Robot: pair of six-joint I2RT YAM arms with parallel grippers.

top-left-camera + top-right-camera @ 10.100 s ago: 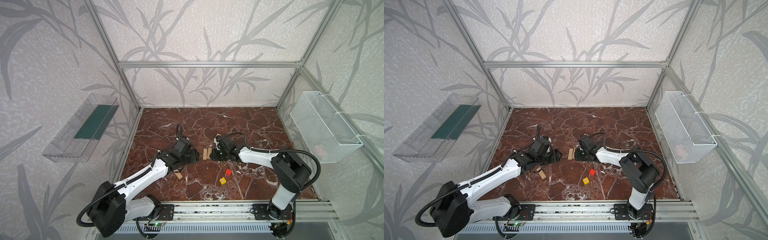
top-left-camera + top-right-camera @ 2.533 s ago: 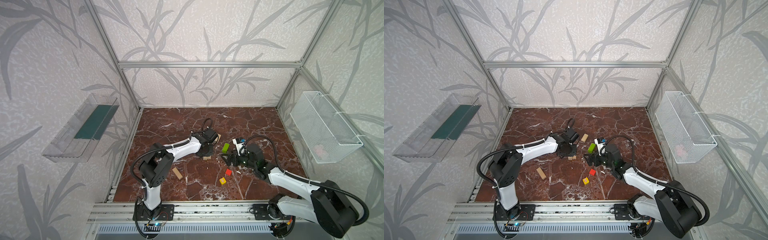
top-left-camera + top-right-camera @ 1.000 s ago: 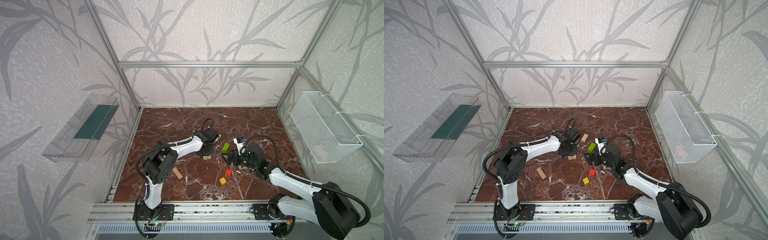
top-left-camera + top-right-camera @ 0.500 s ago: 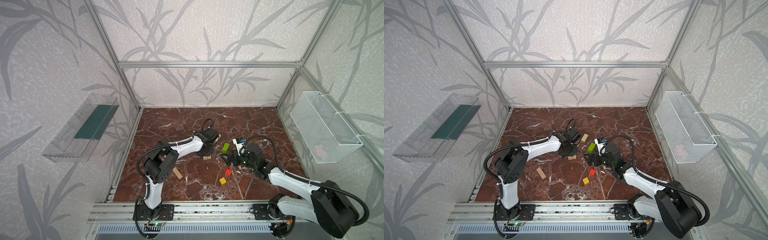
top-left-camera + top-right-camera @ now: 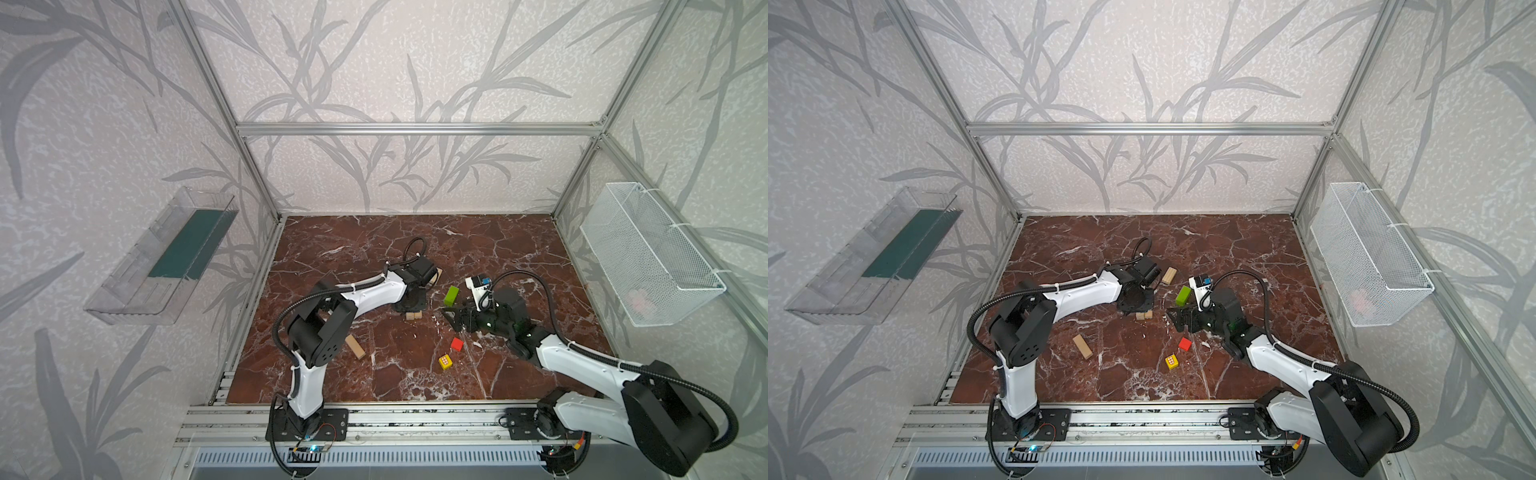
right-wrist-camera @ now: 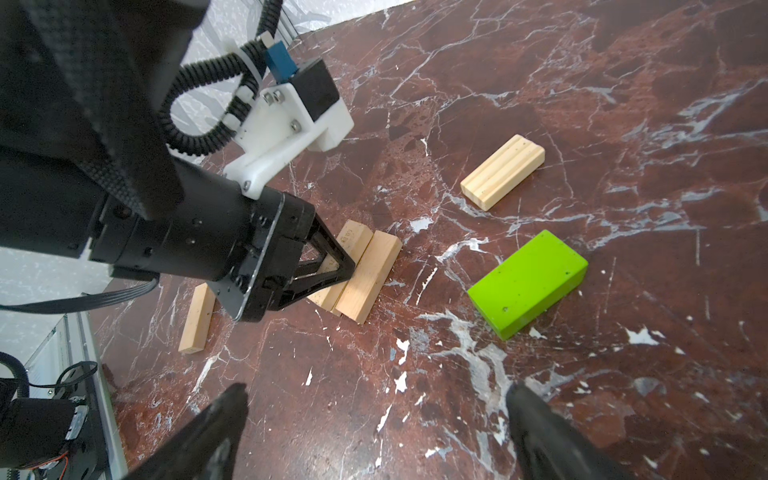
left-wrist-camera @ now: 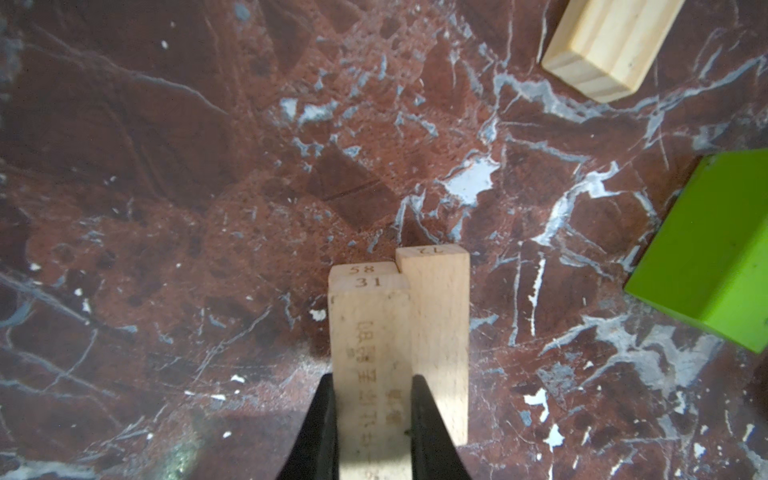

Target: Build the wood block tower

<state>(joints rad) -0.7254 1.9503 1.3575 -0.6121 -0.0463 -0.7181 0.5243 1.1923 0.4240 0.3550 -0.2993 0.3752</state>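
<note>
My left gripper (image 7: 374, 399) is shut on a tan wooden bar (image 7: 370, 332) that lies over a second bar, with a third bar (image 7: 440, 316) alongside; in both top views only the bar ends (image 5: 413, 316) (image 5: 1145, 316) show under the gripper (image 5: 411, 305). My right gripper (image 6: 376, 390) stands open and empty over bare floor, just right of the bars (image 5: 451, 318). A lime-green bar (image 5: 450, 295) (image 6: 528, 282) lies beyond it. The red cube (image 5: 457, 344) and the yellow patterned cube (image 5: 445, 362) sit nearer the front. No tower stands.
A grooved tan block (image 5: 1169, 275) (image 6: 503, 172) lies behind the green bar. Another tan bar (image 5: 355, 347) (image 6: 197, 318) rests by the left arm's elbow. A wire basket (image 5: 648, 257) hangs on the right wall, a clear tray (image 5: 166, 257) on the left.
Since ten seconds ago the right gripper has drawn back from the paired bars, the green bar has appeared on the floor, and the left gripper has closed on a bar. Almost nothing moved in the last second.
</note>
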